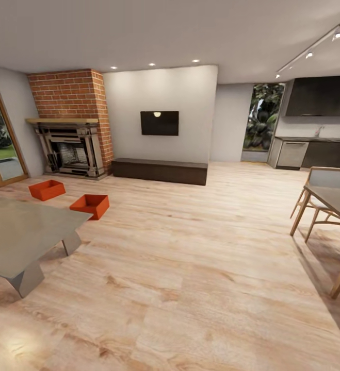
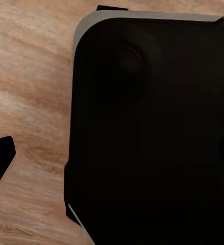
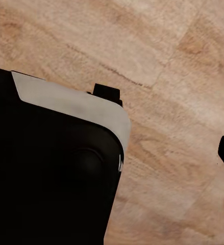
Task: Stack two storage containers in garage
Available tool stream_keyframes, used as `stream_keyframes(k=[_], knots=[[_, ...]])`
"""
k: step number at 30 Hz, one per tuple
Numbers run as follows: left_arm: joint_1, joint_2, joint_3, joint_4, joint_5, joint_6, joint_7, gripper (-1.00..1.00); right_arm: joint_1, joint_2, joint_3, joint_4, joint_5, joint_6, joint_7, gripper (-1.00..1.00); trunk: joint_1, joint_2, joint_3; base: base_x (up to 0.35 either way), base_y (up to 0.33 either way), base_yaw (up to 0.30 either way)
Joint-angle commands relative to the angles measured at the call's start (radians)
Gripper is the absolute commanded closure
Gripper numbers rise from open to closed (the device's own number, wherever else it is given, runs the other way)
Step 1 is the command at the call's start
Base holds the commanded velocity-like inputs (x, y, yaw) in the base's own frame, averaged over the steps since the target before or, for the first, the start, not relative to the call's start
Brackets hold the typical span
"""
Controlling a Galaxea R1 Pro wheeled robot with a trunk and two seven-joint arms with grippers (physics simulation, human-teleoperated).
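The robot's base [image 2: 152, 132] is big, black and smooth, with round corners and a grey edge [image 3: 71, 102].

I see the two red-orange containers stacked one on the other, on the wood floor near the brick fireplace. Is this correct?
Not stacked. In the head view the two containers sit apart, side by side, each on the wood floor near the brick fireplace.

Two red-orange storage containers [image 1: 47, 189] [image 1: 90, 205] at mid-left on a light wood-plank floor [image 1: 200, 268] with darker grain; red brick fireplace [image 1: 73, 121] upper left; black television [image 1: 160, 123] on a white wall [image 1: 159, 98]; grey coffee table [image 1: 20, 232] lower left
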Motion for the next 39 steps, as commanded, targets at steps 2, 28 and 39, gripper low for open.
stream_keyframes(k=[2,28,39], knots=[[0.000,0.000,0.000,0.000,0.010,-0.002,0.000,-1.00,-0.001,0.001,0.008,0.003,-0.009,-0.006,0.000,-1.00,0.001,0.000,-0.001,0.325,0.000,0.001],[0.000,0.003,0.001,0.000,0.010,-0.002,0.000,-1.00,-0.001,0.000,0.008,0.003,-0.009,-0.004,0.000,-1.00,0.001,0.000,-0.003,0.325,0.000,0.062],[0.000,0.003,0.001,0.000,0.010,-0.002,0.000,-1.00,-0.001,-0.001,0.008,0.003,-0.009,-0.004,0.000,-1.00,0.001,0.000,-0.005,0.325,0.000,0.054]])
